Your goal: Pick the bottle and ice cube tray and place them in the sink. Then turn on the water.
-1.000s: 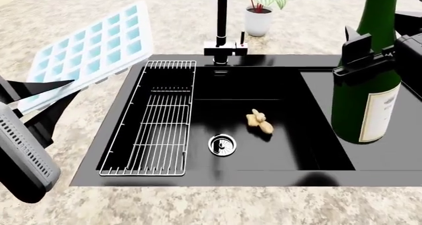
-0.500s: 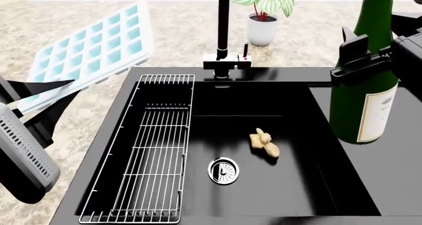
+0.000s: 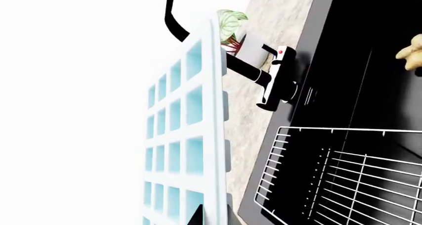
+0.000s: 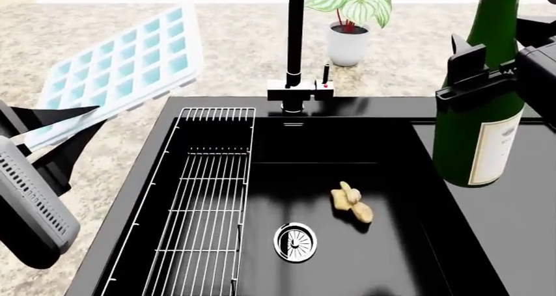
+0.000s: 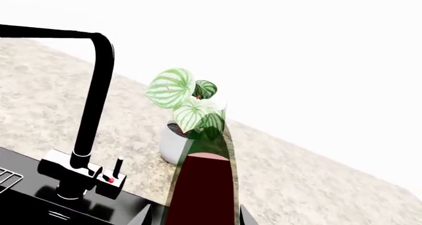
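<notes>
My left gripper is shut on the near end of the white ice cube tray with light-blue cells and holds it tilted above the counter, left of the sink. In the left wrist view the tray stands with its cells in view between the fingers of the left gripper. My right gripper is shut on the dark green bottle and holds it upright over the sink's right drainboard side. The bottle's upper body fills the right gripper. No stream shows at the black tap.
A wire rack lies in the basin's left part. A steel drain and a beige ginger-like piece lie on the basin floor. A potted plant stands behind the tap on the speckled counter.
The sink, tap and plant have slid lower and larger in the head view. Both grippers keep the tray and bottle at the same spots in the view.
</notes>
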You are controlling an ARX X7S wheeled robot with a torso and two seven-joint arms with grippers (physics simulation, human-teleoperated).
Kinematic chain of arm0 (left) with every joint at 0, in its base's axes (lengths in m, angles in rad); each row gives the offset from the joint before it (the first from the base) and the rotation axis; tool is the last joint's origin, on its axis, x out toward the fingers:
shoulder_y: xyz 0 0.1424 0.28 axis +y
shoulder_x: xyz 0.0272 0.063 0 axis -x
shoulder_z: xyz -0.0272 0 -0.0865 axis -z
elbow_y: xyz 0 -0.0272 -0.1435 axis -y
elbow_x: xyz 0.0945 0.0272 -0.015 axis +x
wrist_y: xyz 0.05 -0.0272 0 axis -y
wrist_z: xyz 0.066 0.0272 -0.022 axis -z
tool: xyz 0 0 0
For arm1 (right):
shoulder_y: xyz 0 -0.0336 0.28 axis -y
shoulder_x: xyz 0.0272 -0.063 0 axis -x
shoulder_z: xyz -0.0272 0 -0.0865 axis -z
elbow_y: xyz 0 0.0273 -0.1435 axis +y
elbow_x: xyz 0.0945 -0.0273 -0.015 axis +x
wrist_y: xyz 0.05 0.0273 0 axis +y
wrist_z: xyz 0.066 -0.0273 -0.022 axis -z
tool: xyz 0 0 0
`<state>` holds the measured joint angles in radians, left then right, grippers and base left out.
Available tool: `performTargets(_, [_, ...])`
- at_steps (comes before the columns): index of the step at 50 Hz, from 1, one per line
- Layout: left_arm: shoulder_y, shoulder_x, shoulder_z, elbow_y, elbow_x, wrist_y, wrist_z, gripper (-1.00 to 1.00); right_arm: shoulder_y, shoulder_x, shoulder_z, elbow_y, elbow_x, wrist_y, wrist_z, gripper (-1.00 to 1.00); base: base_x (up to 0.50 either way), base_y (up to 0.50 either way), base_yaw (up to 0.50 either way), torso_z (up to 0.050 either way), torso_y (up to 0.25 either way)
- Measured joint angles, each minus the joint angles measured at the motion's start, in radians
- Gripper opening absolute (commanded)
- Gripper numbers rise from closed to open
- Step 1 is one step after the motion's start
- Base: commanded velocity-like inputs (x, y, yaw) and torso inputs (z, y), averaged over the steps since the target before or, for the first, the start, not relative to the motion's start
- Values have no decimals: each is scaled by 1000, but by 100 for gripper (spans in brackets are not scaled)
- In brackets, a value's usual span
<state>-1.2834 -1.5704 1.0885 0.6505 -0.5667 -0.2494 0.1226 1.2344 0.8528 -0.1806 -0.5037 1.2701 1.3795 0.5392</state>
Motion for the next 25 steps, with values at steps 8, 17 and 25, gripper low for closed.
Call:
performTargets(8, [5,0,2,2,1,5,2,-100,4,0,-8,4,0,-9,0,-100,0,0,0,0,1])
performTargets(17, [14,33,13,15,26,0,41,-100,16,0,-18,12,-4,-19,-5,-100,0,0,0,0,1])
performTargets(25, [12,125,28,32,71,-36,112,-100,15,8,-18,14,-5,-29,-5,-100,0,0,0,0,0])
